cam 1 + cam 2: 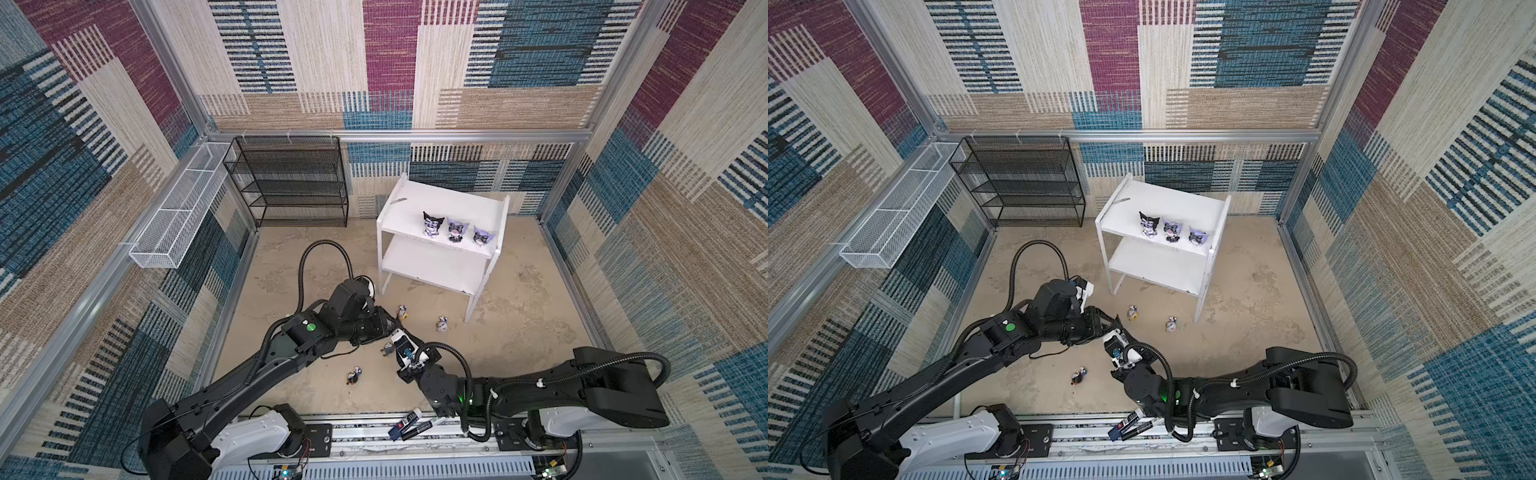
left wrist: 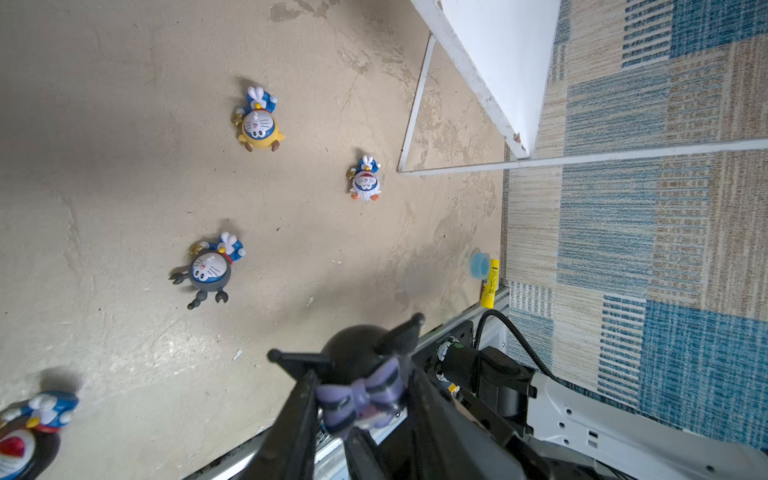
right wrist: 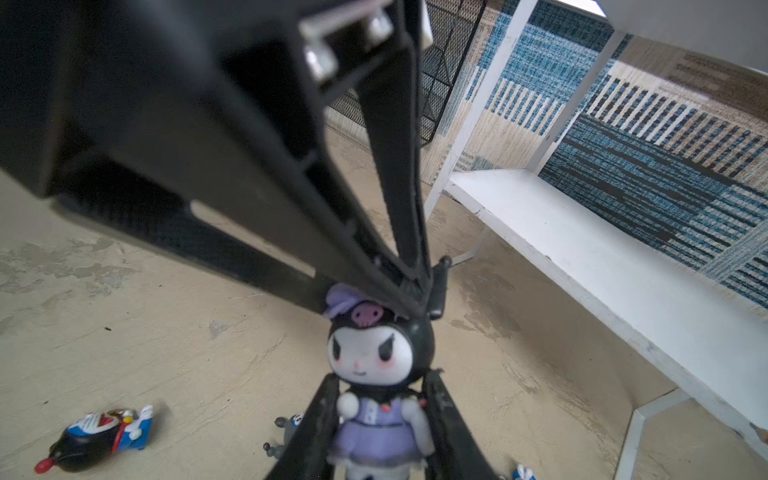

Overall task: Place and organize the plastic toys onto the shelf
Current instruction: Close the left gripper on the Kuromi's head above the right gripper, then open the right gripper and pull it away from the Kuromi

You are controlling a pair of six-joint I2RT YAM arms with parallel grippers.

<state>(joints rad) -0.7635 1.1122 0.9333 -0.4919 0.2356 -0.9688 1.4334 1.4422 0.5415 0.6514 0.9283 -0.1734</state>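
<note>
Now black-hooded figurine along right fingers, head outward, waist clamped; left fingers surround hood.

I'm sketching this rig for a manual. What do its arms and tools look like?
The left arm and right arm are boxy black links on white bases. A ribbed black cable loops off each. The left arm bears a round green sticker; the right a green light. The left tool and right tool have slim black tapering fingers.

Four hooded figurines, four smaller figurines (one shelf).
</note>
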